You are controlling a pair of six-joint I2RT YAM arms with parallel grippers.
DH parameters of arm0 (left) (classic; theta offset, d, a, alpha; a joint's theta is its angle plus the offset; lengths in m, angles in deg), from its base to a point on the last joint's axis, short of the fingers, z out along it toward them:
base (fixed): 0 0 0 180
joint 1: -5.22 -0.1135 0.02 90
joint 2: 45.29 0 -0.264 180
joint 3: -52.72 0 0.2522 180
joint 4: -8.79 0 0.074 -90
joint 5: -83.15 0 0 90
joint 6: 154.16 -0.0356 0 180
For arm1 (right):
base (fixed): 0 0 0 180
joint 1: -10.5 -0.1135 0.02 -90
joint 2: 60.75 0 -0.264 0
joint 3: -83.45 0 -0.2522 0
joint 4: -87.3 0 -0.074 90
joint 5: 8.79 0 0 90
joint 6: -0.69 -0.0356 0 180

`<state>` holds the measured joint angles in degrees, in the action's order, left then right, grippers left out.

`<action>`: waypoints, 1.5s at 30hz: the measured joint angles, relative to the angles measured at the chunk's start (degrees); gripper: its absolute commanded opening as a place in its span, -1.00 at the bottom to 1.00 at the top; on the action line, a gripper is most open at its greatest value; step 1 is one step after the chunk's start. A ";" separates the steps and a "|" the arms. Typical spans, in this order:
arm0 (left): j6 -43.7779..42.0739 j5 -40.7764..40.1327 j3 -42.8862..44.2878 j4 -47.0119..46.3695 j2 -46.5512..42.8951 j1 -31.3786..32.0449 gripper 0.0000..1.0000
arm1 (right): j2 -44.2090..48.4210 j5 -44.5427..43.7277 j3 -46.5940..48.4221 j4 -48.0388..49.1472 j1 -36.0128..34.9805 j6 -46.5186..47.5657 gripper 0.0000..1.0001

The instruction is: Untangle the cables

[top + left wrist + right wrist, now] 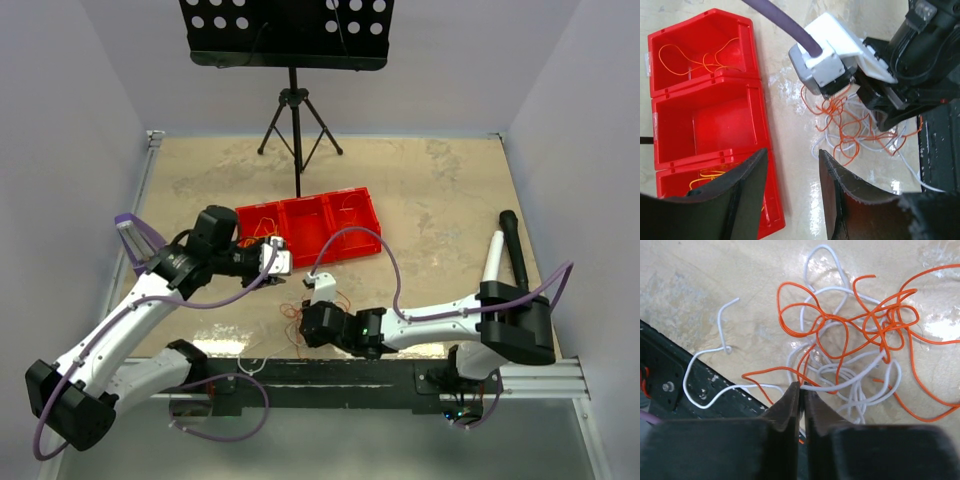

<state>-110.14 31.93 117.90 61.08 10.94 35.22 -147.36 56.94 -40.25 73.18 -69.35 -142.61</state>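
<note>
Tangle of orange and white cables (883,332) on the table (700,270), near its front edge.
Right gripper (801,389) nips a white strand (840,384) between near-closed fingertips; left gripper (792,156) hangs spread and empty beside the red tray (760,115).

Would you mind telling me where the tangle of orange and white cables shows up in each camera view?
Top external: the cable tangle sits low centre, just above the black rail.
Left wrist: tangle centre right, right of the red bins.
Right wrist: tangle fills centre and right.
Shared landmark: that black rail, far right in left wrist, lower left in right wrist.
</note>
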 measured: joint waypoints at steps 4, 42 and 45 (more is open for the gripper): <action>5.05 1.60 -0.02 -2.86 -0.20 0.02 0.32 | 1.46 -0.50 2.08 -0.79 -0.07 1.40 -1.00; 57.40 18.60 -13.27 -52.70 -1.81 -1.95 0.55 | 24.09 -6.01 18.23 -17.84 1.16 19.41 -1.00; 59.30 19.56 -14.23 -55.10 -1.88 -2.29 0.55 | 24.09 -3.93 18.23 -17.27 2.29 19.98 -1.00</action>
<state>-50.84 51.50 103.67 5.97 9.06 32.93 -123.27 53.00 -22.02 55.91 -67.06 -122.63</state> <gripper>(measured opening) 0.776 0.018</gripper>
